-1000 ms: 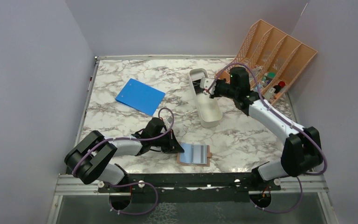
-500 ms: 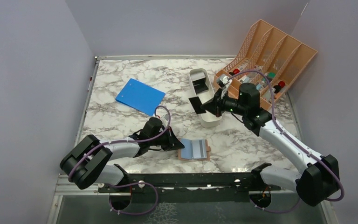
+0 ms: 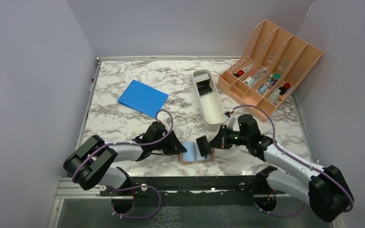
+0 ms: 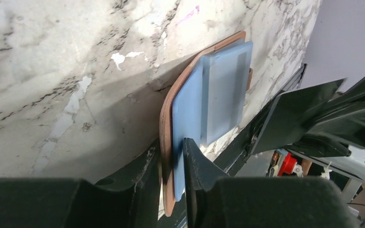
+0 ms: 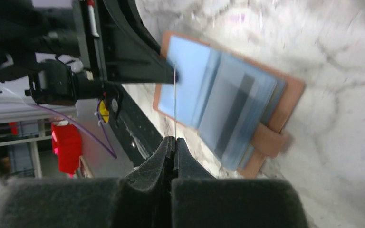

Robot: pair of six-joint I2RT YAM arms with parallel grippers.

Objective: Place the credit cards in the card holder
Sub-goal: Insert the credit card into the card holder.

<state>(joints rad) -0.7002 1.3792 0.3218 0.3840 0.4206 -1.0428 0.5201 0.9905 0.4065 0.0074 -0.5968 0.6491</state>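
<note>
The brown card holder (image 3: 190, 159) lies open near the table's front edge, its pale blue inside (image 4: 223, 90) facing up. My left gripper (image 3: 179, 148) has its jaws around the holder's left edge (image 4: 171, 147), one pad on the brown cover and one on the blue lining. A black credit card (image 3: 202, 144) hangs just above the holder's right half, with my right gripper (image 3: 215, 142) shut on it. In the right wrist view that card (image 5: 175, 104) shows edge-on as a thin line rising from the closed fingertips (image 5: 174, 140), with the holder (image 5: 228, 104) behind. Another dark card (image 3: 204, 87) rests in the white tray.
The long white tray (image 3: 215, 116) stands behind the holder at mid-table. A peach lattice organiser (image 3: 271, 61) with small items fills the back right corner. A blue notebook (image 3: 142, 98) lies at the back left. The black frame rail (image 3: 195, 183) runs just in front of the holder.
My right arm has carried the black card from the white tray forward and down to just above the holder. My left gripper has stayed at the holder's edge, its jaws eased slightly.
</note>
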